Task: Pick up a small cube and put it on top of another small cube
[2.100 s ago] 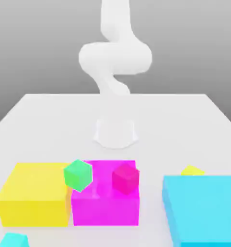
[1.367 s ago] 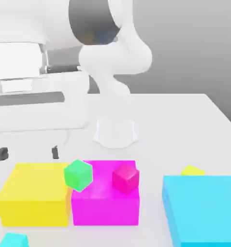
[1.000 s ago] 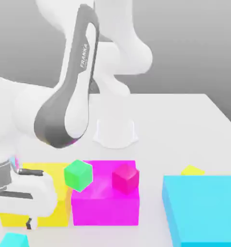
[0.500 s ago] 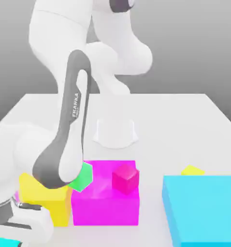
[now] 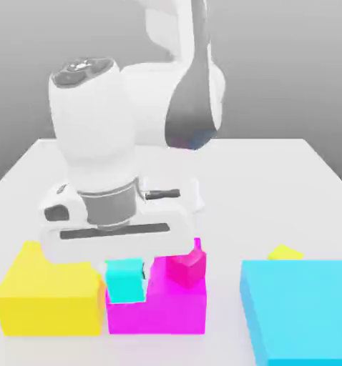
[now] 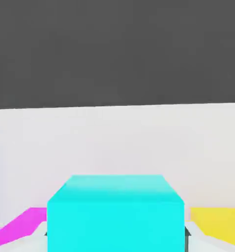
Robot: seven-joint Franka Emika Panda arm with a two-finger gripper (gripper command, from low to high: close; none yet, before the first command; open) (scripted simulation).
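The small cyan cube [image 5: 125, 281] is held clamped in the tool [image 5: 125, 277], in front of the magenta block [image 5: 177, 311], near the counter's [image 5: 238, 207] front edge, toward the exterior view's left.

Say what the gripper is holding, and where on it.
The gripper holds the small cyan cube, clamped between its fingers by two opposite side faces.

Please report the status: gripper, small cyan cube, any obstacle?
Gripper shut on small cyan cube, in front of magenta block. Red cube close beside, toward exterior view's right; possible obstacle.
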